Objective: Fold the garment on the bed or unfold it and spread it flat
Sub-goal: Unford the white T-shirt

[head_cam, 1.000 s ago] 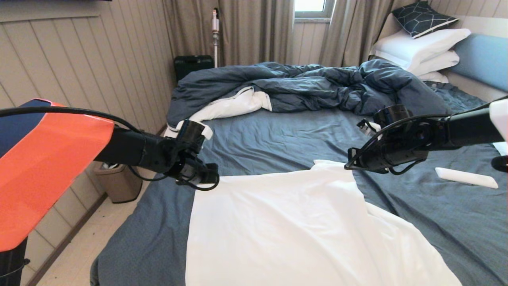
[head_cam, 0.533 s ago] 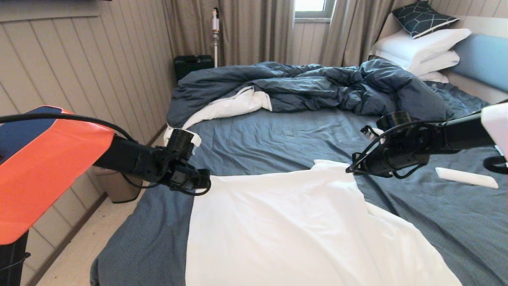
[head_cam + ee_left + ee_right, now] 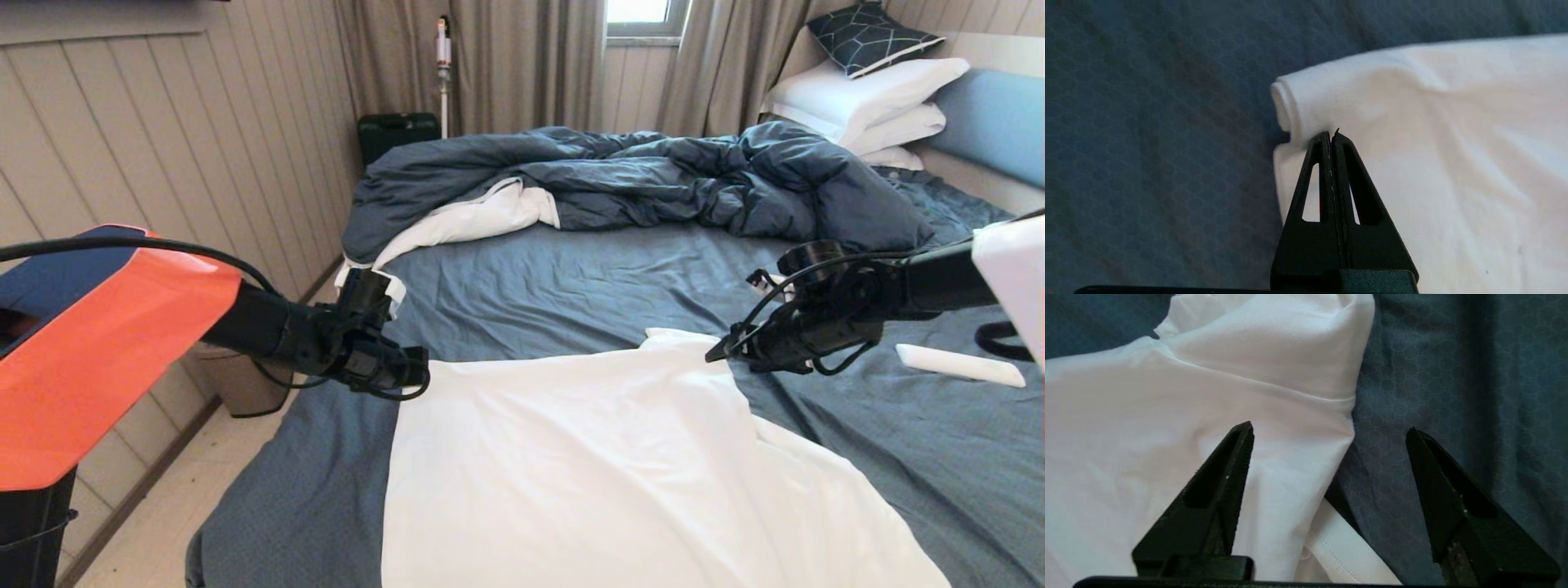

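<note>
The white garment (image 3: 588, 457) lies spread over the near half of the bed (image 3: 571, 286), on its dark blue sheet. My left gripper (image 3: 416, 376) is at the garment's far left corner and is shut on nothing. In the left wrist view its tips (image 3: 1331, 134) are over the cloth just behind the rolled corner (image 3: 1290, 102). My right gripper (image 3: 718, 353) hovers open at the far right corner. In the right wrist view (image 3: 1329, 428), one finger (image 3: 1224, 486) is over the cloth and the other over the sheet (image 3: 1412, 396), holding nothing.
A rumpled dark blue duvet (image 3: 653, 171) with white lining fills the far half of the bed. White pillows (image 3: 865, 98) and a blue headboard (image 3: 996, 122) are at the far right. A white flat object (image 3: 959, 365) lies on the sheet right of my right gripper. A bin (image 3: 220, 376) stands on the floor at left.
My right gripper has opened over the garment's far right corner, sinking a little. My left arm has drawn left and down, still shut at the left corner.
</note>
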Motion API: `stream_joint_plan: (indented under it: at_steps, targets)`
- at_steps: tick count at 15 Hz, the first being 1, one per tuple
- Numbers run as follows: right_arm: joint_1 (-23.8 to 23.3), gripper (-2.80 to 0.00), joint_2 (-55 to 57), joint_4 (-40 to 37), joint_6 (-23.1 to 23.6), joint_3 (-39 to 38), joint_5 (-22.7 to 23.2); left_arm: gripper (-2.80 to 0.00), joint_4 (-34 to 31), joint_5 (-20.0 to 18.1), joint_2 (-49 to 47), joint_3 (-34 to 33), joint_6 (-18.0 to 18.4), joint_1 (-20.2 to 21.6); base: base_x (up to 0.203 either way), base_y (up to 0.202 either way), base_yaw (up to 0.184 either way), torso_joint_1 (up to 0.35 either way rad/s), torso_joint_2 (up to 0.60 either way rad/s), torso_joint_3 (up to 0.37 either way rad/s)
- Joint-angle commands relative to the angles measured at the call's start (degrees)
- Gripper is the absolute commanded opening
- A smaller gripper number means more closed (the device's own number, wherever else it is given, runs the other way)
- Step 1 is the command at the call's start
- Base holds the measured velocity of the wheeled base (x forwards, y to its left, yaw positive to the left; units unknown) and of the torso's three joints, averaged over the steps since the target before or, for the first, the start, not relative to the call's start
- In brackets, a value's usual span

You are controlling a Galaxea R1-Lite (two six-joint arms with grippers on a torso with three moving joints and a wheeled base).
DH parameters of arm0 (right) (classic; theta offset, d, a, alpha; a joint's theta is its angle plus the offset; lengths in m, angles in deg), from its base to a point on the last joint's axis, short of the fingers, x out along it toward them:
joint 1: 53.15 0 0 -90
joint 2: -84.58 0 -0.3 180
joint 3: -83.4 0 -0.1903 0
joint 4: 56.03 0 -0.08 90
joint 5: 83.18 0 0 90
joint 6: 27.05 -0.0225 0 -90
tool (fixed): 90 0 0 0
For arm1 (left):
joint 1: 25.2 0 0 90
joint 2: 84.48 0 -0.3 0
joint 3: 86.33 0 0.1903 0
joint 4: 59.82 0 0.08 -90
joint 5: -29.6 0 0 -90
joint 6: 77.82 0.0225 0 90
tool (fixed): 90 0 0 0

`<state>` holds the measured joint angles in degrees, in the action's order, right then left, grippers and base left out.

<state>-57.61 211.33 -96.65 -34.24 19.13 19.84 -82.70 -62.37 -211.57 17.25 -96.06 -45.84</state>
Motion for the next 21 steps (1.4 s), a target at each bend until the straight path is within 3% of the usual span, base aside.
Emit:
stream_joint_plan:
  at_steps: [1,9,10,11,16,21]
  targets:
    - [0.16,0.00,0.79,-0.06,-0.19,0.07,0.04,-2.80,0.04,-0.05,-0.84,0.86,-0.13,0.21,0.000,0.000,0.000,0.000,0.00,0.000]
    - [0.42,0.00,1.74,-0.06,-0.46,0.71,-0.02,-2.80,0.17,-2.02,-2.66,4.60,-0.33,3.50,0.000,0.000,0.000,0.000,0.00,0.000]
    - [0.42,0.00,1.79,-0.06,-0.46,0.80,-0.02,-1.25,0.22,-2.07,-2.35,4.17,-0.33,3.50,0.000,0.000,0.000,0.000,0.00,0.000]
    - [0.42,0.00,1.74,-0.06,-0.44,0.80,-0.11,0.00,0.41,-2.87,-1.70,3.41,-0.23,3.50,0.000,0.000,0.000,0.000,0.00,0.000]
    - [0.42,0.00,1.83,-0.06,-0.37,0.71,-0.11,0.00,3.99,-3.12,-0.39,-0.39,-0.13,3.59,0.000,0.000,0.000,0.000,0.00,0.000]
    - [0.59,0.00,2.08,-0.06,-0.37,0.54,-0.11,0.00,6.29,-3.85,-2.96,-0.14,-0.19,2.79,0.000,0.000,0.000,0.000,0.00,0.000]
